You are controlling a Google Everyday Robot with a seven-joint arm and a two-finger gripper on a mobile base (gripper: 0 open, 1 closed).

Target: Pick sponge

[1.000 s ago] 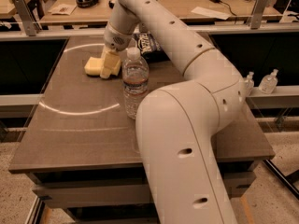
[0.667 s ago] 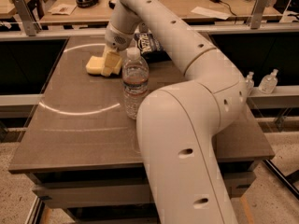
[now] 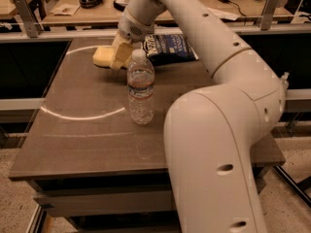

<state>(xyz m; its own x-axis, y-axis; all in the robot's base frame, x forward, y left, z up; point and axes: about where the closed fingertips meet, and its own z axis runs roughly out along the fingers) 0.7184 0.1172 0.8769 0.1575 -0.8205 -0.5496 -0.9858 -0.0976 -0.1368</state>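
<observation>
The sponge (image 3: 102, 56) is a pale yellow foam block at the far left of the brown table (image 3: 77, 130). My gripper (image 3: 120, 57) comes down from the arm and is shut on the sponge's right end. The sponge hangs a little above the tabletop, with a dark shadow under it. The pale yellow fingers (image 3: 121, 52) cover the sponge's right part.
A clear water bottle (image 3: 141, 89) stands upright just in front of the gripper. A dark blue snack bag (image 3: 171, 46) lies behind the bottle, to the right of the gripper. My large white arm (image 3: 218, 130) covers the table's right side. A cluttered wooden bench (image 3: 73, 8) runs behind.
The gripper and the sponge have moved up and slightly away from the table surface. The bottle and snack bag have not moved.
</observation>
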